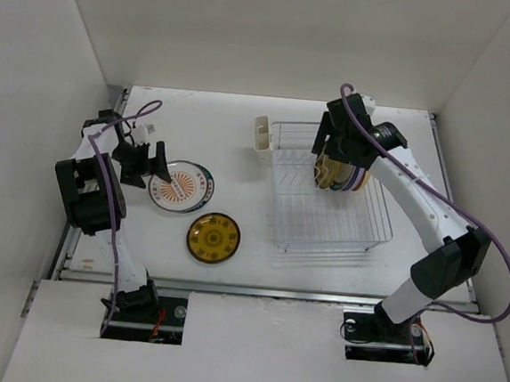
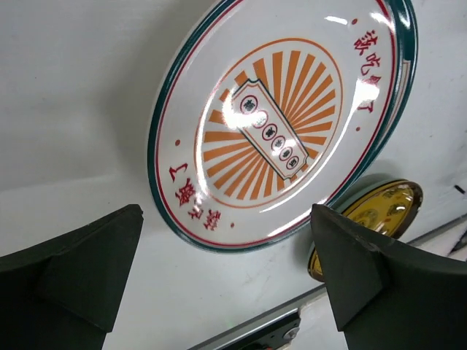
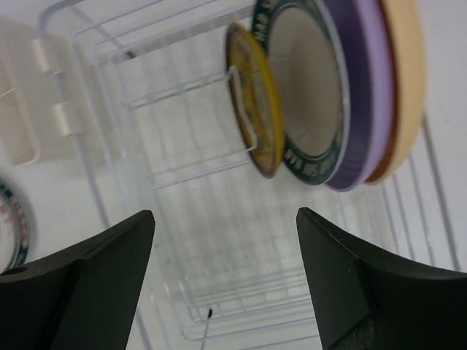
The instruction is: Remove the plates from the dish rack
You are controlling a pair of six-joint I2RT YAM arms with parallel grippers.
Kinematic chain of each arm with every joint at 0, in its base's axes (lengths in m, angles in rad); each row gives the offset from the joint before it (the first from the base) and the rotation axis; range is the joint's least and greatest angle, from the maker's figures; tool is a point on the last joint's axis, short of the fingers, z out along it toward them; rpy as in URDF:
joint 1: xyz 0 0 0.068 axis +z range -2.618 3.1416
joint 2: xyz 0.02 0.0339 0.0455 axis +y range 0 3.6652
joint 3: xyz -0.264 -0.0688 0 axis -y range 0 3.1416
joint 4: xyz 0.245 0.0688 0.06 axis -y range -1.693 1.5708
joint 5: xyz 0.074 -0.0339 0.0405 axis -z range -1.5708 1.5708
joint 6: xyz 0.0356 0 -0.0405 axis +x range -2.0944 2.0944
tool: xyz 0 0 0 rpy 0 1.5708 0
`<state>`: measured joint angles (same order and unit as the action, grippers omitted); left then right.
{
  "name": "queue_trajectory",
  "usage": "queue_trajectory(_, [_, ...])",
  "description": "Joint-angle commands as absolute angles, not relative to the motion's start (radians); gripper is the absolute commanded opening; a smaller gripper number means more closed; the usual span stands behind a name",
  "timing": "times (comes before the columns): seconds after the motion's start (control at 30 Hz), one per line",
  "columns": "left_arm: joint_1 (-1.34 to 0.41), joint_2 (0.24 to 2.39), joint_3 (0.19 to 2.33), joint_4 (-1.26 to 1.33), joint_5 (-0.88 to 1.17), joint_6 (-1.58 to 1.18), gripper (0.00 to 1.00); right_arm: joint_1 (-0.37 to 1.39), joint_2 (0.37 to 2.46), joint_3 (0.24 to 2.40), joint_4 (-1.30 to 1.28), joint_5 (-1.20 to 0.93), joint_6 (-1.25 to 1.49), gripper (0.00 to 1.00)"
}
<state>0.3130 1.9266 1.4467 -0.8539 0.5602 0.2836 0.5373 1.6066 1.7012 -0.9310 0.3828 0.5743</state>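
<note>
Above dish rack (image 1: 324, 222), right end effector (image 3: 225, 219) spread, facing rims of plates (image 3: 314, 95).

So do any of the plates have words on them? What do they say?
"该吃饭了", probably: red characters, twice on the rim of the orange-centre plate.
Tiny characters on its middle ticket: too small to read.
White letters on the green-rimmed plate in the dish rack: too blurred.

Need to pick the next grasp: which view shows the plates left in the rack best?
Right wrist: the racked plates stand on edge, close up, rims distinct. Top external shows them small and partly hidden under the right gripper. Left wrist shows none.
</note>
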Motion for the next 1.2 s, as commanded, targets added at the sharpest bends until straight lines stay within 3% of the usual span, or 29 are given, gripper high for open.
queue_trajectory(0.0, [0.266,1.832,1.459,-0.873,0.480,0.317,1.00,0.499,1.664,1.744,-1.011,0.515,0.597,0.84])
queue_trajectory(0.13, [0.216,1.818,1.459,-0.873,0.405,0.318,1.00,0.477,1.761,1.795,-1.054,0.589,0.597,0.79])
queue_trajectory(0.23, [0.192,1.818,1.459,-0.873,0.405,0.337,1.00,0.477,1.810,1.813,-1.059,0.598,0.597,0.69])
queue_trajectory(0.43, [0.183,1.818,1.459,-0.864,0.373,0.324,1.00,0.468,1.919,1.867,-1.058,0.644,0.597,0.61])
queue_trajectory(0.67, [0.183,1.755,1.422,-0.853,0.364,0.304,1.00,0.468,2.033,1.919,-1.058,0.690,0.577,0.38])
queue_trajectory(0.83, [0.183,1.733,1.417,-0.824,0.393,0.313,1.00,0.468,2.056,1.930,-1.049,0.710,0.577,0.30])
queue_trajectory(0.9, [0.183,1.759,1.427,-0.839,0.393,0.313,1.00,0.468,2.065,1.930,-1.049,0.710,0.577,0.22])
queue_trajectory(0.93, [0.183,1.759,1.440,-0.851,0.393,0.313,1.00,0.468,2.065,1.930,-1.049,0.710,0.577,0.07])
queue_trajectory(0.97, [0.183,1.759,1.440,-0.851,0.393,0.313,1.00,0.468,2.065,1.930,-1.049,0.719,0.577,0.00])
queue_trajectory(1.17, [0.183,1.701,1.421,-0.851,0.362,0.292,1.00,0.489,1.948,1.959,-1.101,0.797,0.589,0.00])
